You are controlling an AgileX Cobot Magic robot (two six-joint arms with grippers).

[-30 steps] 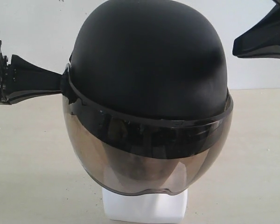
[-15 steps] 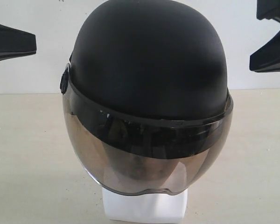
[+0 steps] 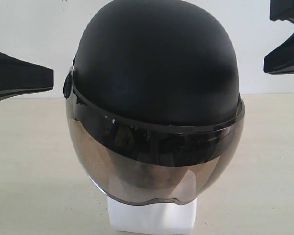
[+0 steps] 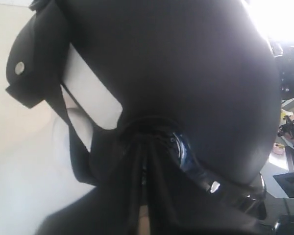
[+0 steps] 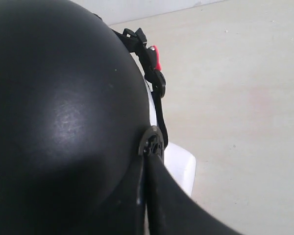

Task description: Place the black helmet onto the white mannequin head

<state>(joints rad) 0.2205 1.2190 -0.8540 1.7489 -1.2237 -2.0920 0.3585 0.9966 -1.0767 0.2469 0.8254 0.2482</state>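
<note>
Left hand (image 3: pixel 43 79) edged nearer black helmet (image 3: pixel 157 63), right hand (image 3: pixel 279 63) held clear

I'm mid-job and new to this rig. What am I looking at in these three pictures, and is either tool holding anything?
This is a two-armed robot, and each arm ends in a tool that pinches. The wide picture comes from a camera off the arms. It shows the black helmet sitting on the white mannequin head, whose neck shows under the tinted visor, on a pale table. The left tool and right tool hang to either side, clear of the helmet and holding nothing. The other two pictures come from a camera on each wrist, looking along that tool's closed fingers at the helmet's side.
</note>
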